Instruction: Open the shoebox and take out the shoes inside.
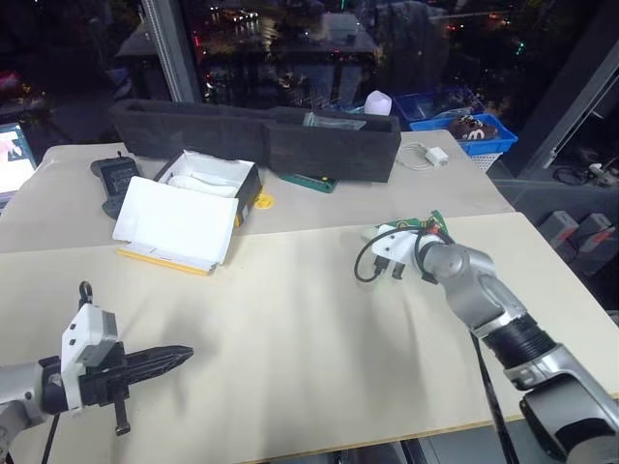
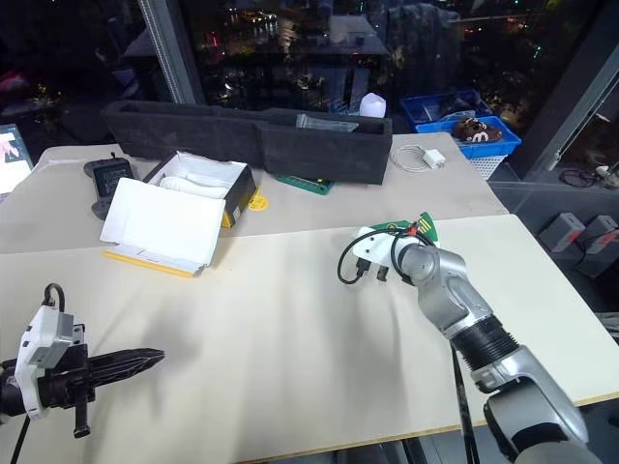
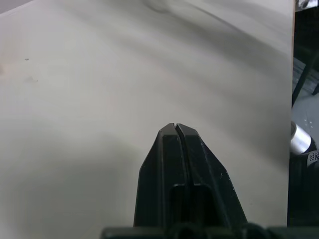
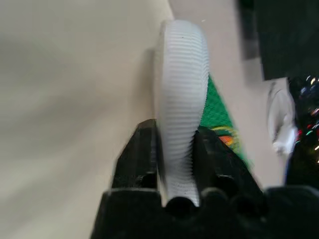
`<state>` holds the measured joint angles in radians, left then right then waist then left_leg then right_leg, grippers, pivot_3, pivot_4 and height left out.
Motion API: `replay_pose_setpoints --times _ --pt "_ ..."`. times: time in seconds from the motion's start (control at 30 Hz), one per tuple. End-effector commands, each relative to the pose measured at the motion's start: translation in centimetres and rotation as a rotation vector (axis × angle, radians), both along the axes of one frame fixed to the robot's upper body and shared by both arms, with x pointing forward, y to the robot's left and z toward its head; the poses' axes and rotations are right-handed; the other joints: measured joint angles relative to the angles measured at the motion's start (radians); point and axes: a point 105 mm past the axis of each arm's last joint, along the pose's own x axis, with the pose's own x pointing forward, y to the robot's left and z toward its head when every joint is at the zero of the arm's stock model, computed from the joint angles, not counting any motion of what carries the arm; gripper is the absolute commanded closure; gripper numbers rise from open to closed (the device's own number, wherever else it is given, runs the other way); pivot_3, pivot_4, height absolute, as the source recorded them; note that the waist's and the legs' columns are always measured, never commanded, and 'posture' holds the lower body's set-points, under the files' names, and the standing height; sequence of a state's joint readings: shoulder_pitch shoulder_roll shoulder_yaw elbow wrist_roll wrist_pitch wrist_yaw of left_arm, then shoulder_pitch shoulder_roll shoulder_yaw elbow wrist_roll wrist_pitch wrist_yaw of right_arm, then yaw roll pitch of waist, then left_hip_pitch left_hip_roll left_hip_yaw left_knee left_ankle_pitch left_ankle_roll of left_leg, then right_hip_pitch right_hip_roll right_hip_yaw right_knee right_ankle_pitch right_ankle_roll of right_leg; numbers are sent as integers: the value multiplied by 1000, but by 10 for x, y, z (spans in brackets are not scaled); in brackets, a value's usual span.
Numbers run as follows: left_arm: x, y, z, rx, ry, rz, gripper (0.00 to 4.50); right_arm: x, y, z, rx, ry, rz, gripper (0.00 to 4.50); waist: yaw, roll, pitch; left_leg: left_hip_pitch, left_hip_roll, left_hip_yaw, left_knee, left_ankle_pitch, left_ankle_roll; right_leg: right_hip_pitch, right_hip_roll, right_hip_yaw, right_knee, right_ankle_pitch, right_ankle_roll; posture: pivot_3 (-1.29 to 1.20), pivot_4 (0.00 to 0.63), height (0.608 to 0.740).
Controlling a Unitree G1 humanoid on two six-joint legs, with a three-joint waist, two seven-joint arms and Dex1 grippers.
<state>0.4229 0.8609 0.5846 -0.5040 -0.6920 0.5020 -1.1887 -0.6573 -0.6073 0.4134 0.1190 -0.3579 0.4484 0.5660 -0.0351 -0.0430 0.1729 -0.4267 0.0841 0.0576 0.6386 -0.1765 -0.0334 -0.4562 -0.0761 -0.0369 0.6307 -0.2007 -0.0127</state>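
Your right gripper (image 4: 174, 144) pinched a green shoe (image 4: 182, 84), seemingly touching the table (image 1: 290, 338); left gripper (image 3: 175, 128) pressed together; shoebox (image 1: 189, 208) open far left.

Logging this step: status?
Left gripper shut, empty. Right gripper clamps green shoe over table. Shoebox open. Nothing in the way.

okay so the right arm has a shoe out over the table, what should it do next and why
Probably lower and let go. The right end effector grips the flat green shoe with ribbed white sole on edge, close to the beige table, well clear of the open yellow-lidded cardboard shoebox. Something white remains inside the box, perhaps the second shoe.
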Motion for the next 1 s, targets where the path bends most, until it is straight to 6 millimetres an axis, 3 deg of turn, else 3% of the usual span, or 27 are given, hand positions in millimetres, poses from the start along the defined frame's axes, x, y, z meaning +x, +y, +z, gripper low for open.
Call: replay_pose_setpoints --times 0.03,0.1,0.27,0.33,0.43,0.5,0.6,0.73,0.87,1.0 --pt "1 -4 5 3 -22 -21 4500 -10 6 3 79 49 28 1858 1 0 0 0 0 0 0 0 0 0 0 0 0 0 0 0 150 732" --pt "2 -5 4 2 -23 -24 4500 -20 16 8 158 104 76 1192 2 1 1 0 0 0 0 0 0 0 0 0 1 0 0 0 150 732" --pt "5 -7 4 -1 -27 -29 4500 -35 36 39 266 150 212 1192 3 1 1 1 0 -1 0 0 1 -1 1 0 3 0 0 0 150 732" --pt "6 -7 4 -2 -28 -30 4500 -37 49 67 315 125 301 1192 2 1 1 1 0 -1 0 1 1 -1 1 0 3 0 0 0 150 732" --pt "8 -8 5 -4 -34 -26 4500 -30 80 126 432 8 461 1192 -4 2 2 -1 0 0 0 2 3 -2 1 0 2 0 0 0 150 732" --pt "9 -8 4 -5 -36 -26 4500 -20 102 142 395 -58 540 1192 -9 2 2 0 0 0 0 4 7 -2 1 0 3 0 -1 0 150 732" --pt "10 -10 4 -7 -38 -26 4500 -7 134 144 274 -114 647 1192 -9 2 1 2 1 -1 -3 4 7 -1 2 -1 3 0 -1 0 150 732" --pt "8 -11 3 -11 -42 -19 4500 13 181 117 18 -186 752 1192 -10 2 1 2 0 0 -6 4 7 -2 1 0 1 0 -2 0 150 732" --pt "4 -10 3 -9 -40 -7 4500 22 205 90 -218 -251 766 1192 -12 2 2 -2 0 0 -6 4 7 -4 1 0 1 4 4 0 150 732" --pt "-1 -9 3 -8 -42 14 4500 20 223 77 -216 -249 755 1192 -11 2 2 -5 0 0 -7 3 4 -7 1 0 -1 5 2 0 150 732"
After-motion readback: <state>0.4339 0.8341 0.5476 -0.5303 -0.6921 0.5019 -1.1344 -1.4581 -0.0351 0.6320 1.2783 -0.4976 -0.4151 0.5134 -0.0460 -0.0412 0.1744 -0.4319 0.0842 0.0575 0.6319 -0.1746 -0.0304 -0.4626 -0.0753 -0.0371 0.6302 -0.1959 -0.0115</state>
